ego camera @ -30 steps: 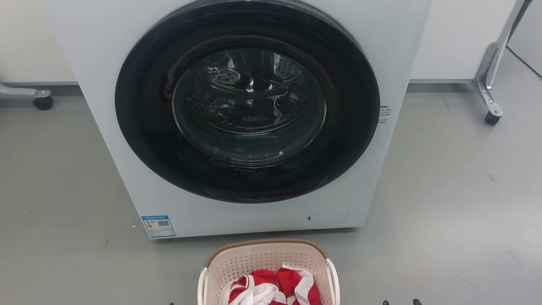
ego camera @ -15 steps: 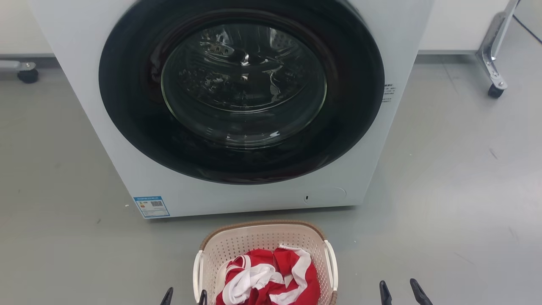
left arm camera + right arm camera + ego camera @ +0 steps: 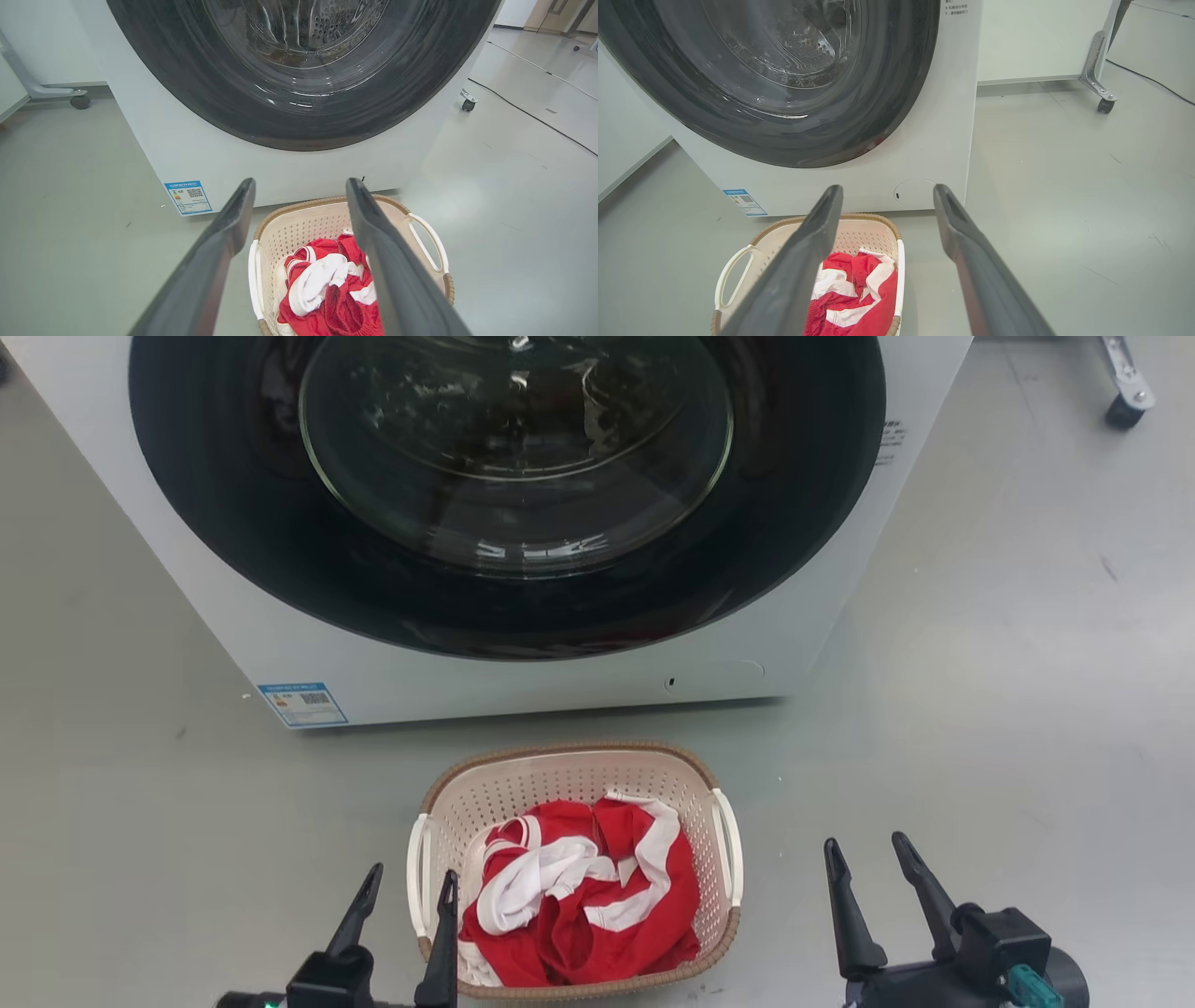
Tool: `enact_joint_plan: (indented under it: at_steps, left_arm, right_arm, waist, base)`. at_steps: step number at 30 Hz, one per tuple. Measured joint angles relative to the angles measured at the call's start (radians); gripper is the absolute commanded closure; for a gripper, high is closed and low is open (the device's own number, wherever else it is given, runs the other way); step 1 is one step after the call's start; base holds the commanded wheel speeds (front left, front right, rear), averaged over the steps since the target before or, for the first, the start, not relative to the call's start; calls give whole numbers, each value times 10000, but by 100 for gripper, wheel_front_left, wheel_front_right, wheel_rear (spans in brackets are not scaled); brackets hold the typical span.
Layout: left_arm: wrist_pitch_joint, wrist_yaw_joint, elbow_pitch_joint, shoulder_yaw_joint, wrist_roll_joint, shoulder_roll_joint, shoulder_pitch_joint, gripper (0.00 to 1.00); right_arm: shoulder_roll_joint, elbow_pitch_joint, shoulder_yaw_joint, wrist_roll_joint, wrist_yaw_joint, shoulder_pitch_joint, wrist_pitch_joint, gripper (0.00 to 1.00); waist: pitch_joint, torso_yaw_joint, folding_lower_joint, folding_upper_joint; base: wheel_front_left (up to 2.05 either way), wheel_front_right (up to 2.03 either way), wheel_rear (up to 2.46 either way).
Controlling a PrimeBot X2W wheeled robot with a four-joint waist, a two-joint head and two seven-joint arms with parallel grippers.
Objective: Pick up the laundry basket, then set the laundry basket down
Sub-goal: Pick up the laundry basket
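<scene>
The laundry basket (image 3: 569, 749) stands on the grey floor just in front of the washer, cream with a brown rim, holding red and white clothes (image 3: 579, 896). My left gripper (image 3: 414, 872) is open, and in the head view its two fingers stand either side of the basket's white left handle (image 3: 412, 859); whether they touch it I cannot tell. In the left wrist view the left gripper (image 3: 301, 182) looks over the basket (image 3: 299, 228). My right gripper (image 3: 864, 841) is open and holds nothing, standing apart to the right of the right handle (image 3: 726, 845). In the right wrist view the right gripper (image 3: 888, 187) has the basket (image 3: 859, 233) at its lower left.
The white washer (image 3: 280, 653) with its shut round glass door (image 3: 513, 429) rises right behind the basket. A metal leg on a caster (image 3: 1125, 401) stands at the far right. A black cable (image 3: 537, 116) runs over the floor to the right of the washer.
The head camera has tilted down, so the whole picture has shifted up. Both grippers have come up from the bottom edge beside the basket. The basket keeps its place before the washer.
</scene>
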Motion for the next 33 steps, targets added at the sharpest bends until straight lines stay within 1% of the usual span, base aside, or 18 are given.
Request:
enact_joint_plan:
  at_steps: [9, 20, 21, 23, 33]
  left_arm:
    - [0, -4, 803, 219, -105, -125, -1383, 0]
    - [0, 6, 1793, 464, -224, -209, -3004, 0]
    - [0, 6, 1793, 464, -224, -209, -3004, 0]
    - [0, 6, 2119, 527, -276, -242, -3391, 0]
    - [0, 8, 3241, 596, -564, -324, -4465, 0]
  right_arm:
    - [-2, 738, -27, -54, 169, -1465, -2, 0]
    - [-8, 1797, -198, -52, 186, -3407, -44, 0]
    - [-8, 1797, -198, -52, 186, -3407, -44, 0]
    - [-8, 2130, -198, -52, 259, -3862, -48, 0]
    - [-10, 3367, -88, -52, 318, -5104, -73, 0]
  waist:
    - [1263, 20, 1, 0]
    - [2876, 81, 1, 1]
    - [2876, 81, 1, 1]
    - [3296, 106, 1, 1]
    - [4456, 206, 0, 2]
  base:
    - [0, 0, 0]
    - [0, 0, 0]
    - [0, 0, 0]
    - [0, 0, 0]
    - [0, 0, 0]
